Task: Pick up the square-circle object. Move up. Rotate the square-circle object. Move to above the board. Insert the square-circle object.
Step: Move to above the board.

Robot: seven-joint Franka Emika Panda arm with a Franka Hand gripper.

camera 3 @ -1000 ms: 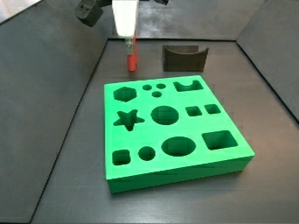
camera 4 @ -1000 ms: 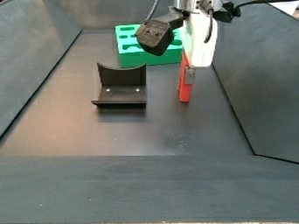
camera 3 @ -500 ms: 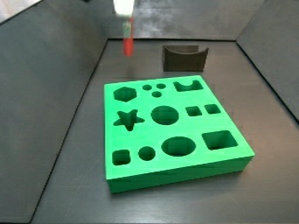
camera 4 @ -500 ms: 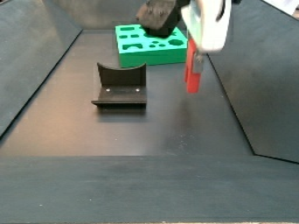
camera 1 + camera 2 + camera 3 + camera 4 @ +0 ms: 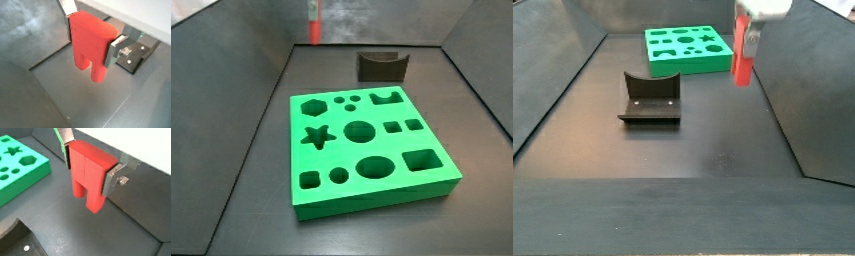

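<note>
Between fingers (image 5: 112,178): red peg (image 5: 88,173) clamped, hanging upright. Gripper (image 5: 91,31) high above floor, far end, well apart from green board (image 5: 372,150). Pick and lift done; rotate, carry over board, insert left.

Matt red plastic square-circle object (image 5: 91,45), silver metal gripper (image 5: 93,31) fingers (image 5: 119,48)

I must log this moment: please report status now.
Gripper shut on red peg, high above floor. Peg upright, not rotated. Green board unobstructed; dark holder stands apart.
</note>
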